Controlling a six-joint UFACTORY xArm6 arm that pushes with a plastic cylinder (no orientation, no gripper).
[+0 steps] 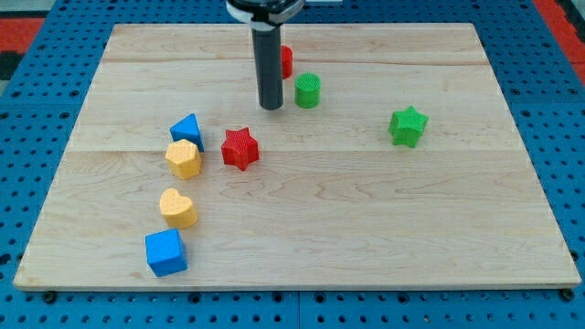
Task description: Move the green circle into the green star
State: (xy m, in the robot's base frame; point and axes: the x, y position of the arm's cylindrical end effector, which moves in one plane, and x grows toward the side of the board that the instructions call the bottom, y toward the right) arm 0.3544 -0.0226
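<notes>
The green circle (308, 90) stands in the upper middle of the wooden board (366, 228). The green star (408, 125) lies to its right and a little lower, well apart from it. My tip (271, 106) rests on the board just left of the green circle, with a small gap between them. The rod hides part of the red circle (286, 61) behind it.
A red star (239, 148) lies below and left of my tip. At the view's left are a blue triangle (186, 128), a yellow hexagon (184, 159), a yellow heart (178, 207) and a blue cube (165, 252).
</notes>
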